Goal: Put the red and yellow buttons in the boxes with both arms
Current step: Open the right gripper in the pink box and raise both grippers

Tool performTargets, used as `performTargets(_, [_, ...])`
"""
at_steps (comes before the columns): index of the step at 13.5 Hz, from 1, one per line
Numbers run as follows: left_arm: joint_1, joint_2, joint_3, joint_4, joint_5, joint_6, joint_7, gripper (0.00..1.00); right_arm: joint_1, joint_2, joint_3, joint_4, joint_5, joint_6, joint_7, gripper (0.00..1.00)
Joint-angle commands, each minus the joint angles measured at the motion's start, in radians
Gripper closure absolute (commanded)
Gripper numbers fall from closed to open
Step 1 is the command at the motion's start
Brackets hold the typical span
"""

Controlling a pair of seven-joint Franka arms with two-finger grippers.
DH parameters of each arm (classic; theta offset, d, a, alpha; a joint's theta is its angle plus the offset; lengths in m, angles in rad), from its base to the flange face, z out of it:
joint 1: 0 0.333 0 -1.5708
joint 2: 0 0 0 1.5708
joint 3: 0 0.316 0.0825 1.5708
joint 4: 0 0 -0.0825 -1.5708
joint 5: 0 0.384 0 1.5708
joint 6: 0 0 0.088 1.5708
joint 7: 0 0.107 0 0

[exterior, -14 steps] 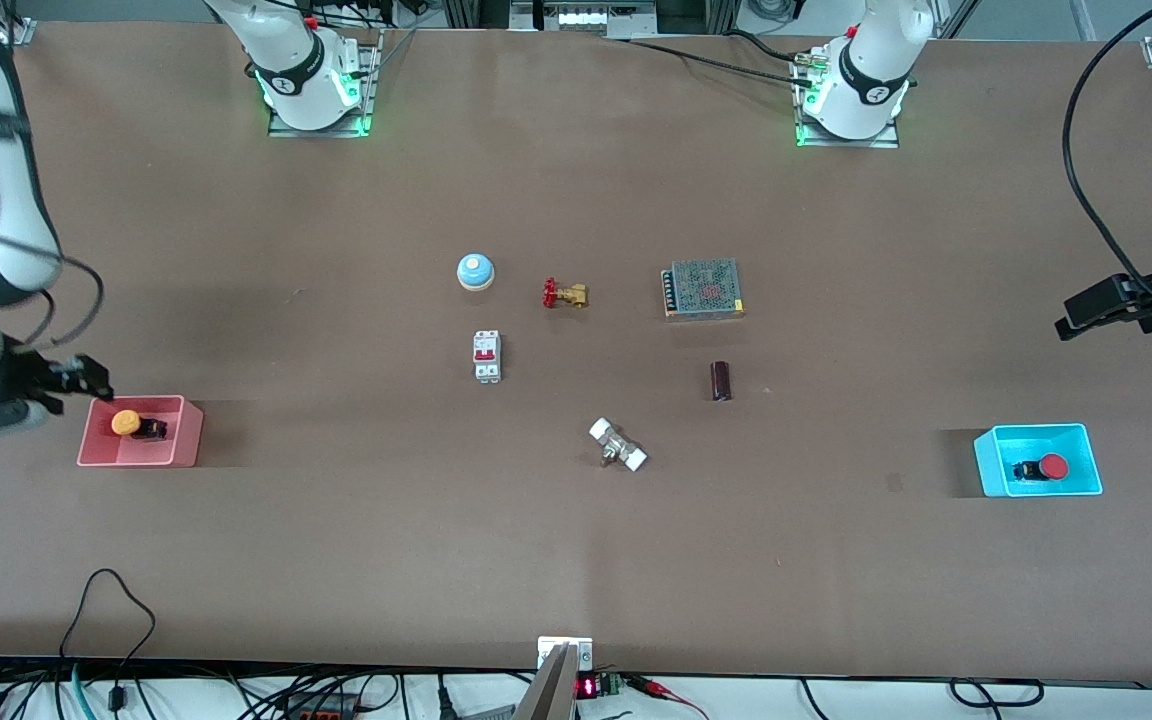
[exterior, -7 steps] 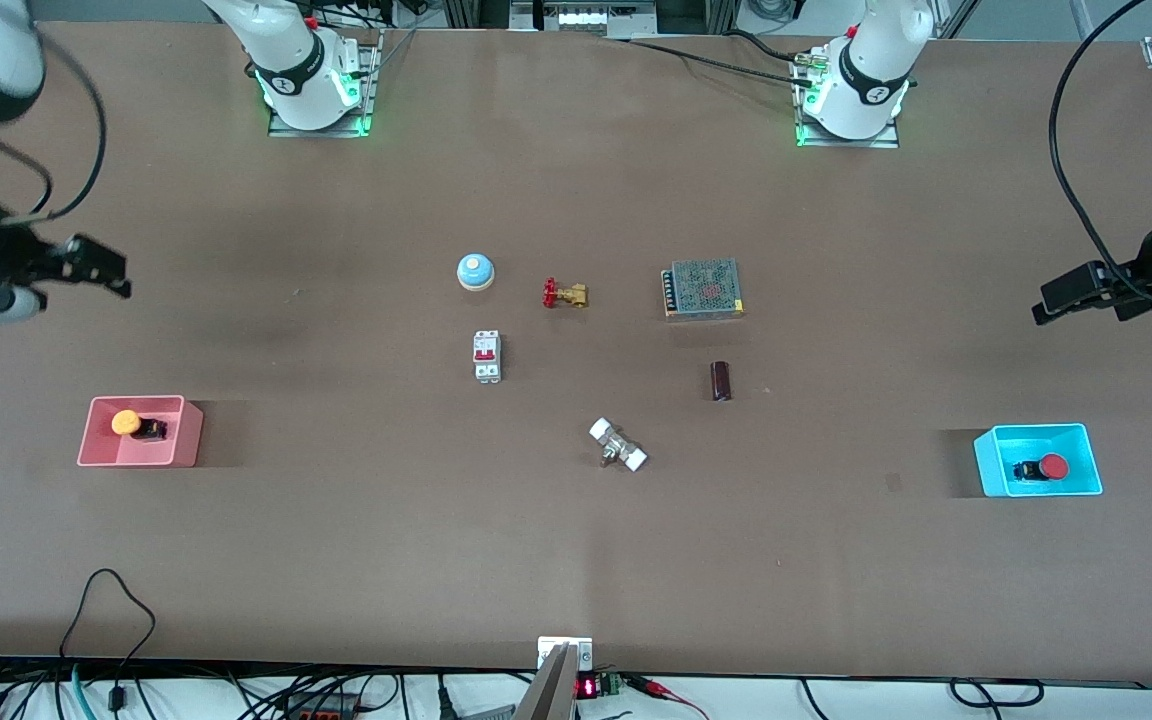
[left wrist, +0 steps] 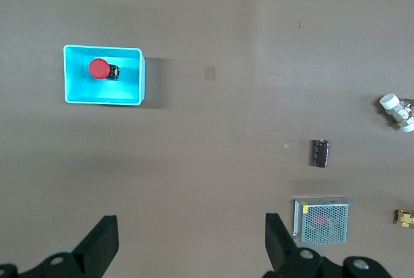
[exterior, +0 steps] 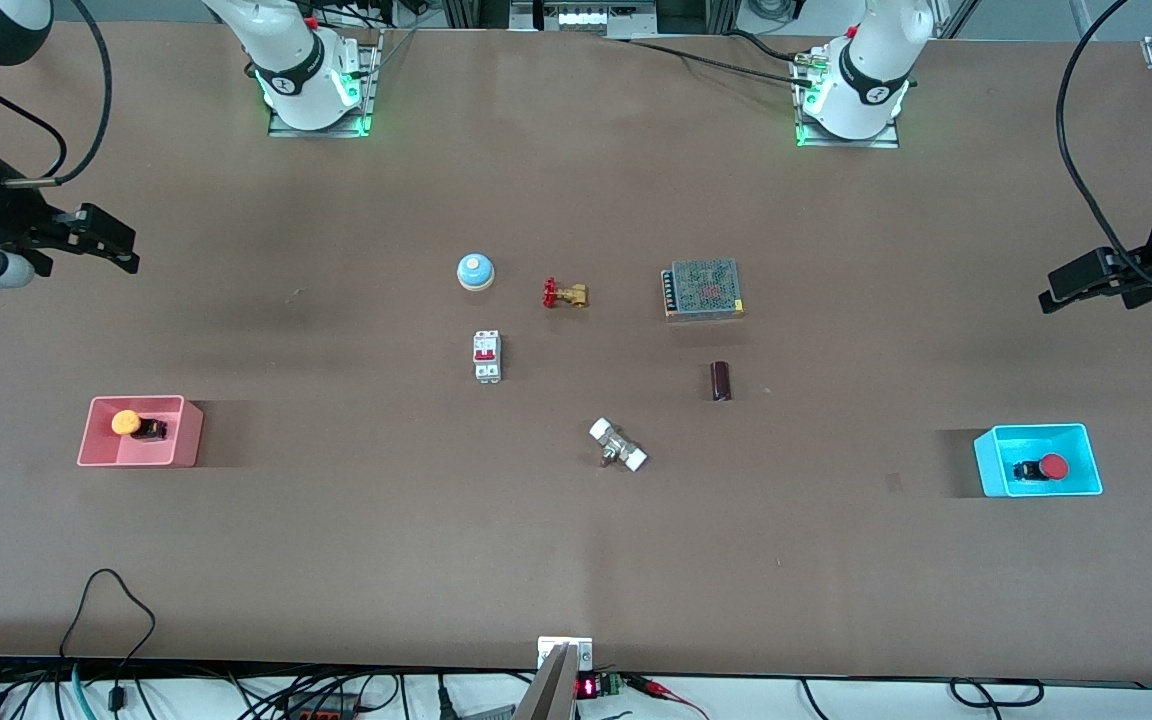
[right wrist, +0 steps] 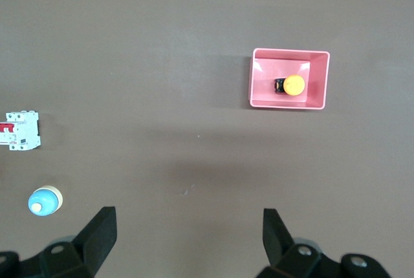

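Note:
The yellow button [exterior: 126, 423] lies in the pink-red box [exterior: 186, 440] at the right arm's end of the table; both show in the right wrist view, button [right wrist: 293, 85] in box [right wrist: 259, 84]. The red button [exterior: 1052, 466] lies in the cyan box [exterior: 986, 465] at the left arm's end; the left wrist view shows button [left wrist: 98, 68] in box [left wrist: 132, 77]. My right gripper [exterior: 116, 250] is open and empty, high over bare table. My left gripper [exterior: 1061, 290] is open and empty, high over bare table.
In the table's middle lie a blue-and-white dome bell [exterior: 475, 271], a white breaker [exterior: 487, 356], a red-handled brass valve [exterior: 564, 293], a mesh power supply [exterior: 703, 288], a dark capacitor [exterior: 721, 380] and a white fitting [exterior: 618, 445].
My right gripper rose away from the pink-red box and moved toward the robots' bases. My left gripper shifted slightly. Both buttons stayed in their boxes.

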Motion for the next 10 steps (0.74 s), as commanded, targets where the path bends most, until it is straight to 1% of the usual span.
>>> performTargets(1, [0.008, -0.026, -0.017, -0.002, -0.001, -0.036, -0.009, 0.00, -0.008, 0.002, 0.009, 0.014, 0.000, -0.001, 0.017, 0.00])
performTargets(3, [0.007, -0.030, -0.019, -0.007, 0.034, -0.047, 0.002, 0.00, -0.008, 0.002, 0.007, 0.021, 0.001, -0.004, 0.011, 0.00])
performTargets(10, [0.005, -0.033, -0.025, -0.012, 0.039, -0.046, 0.002, 0.00, 0.000, -0.001, 0.009, 0.024, 0.009, -0.020, 0.023, 0.00])
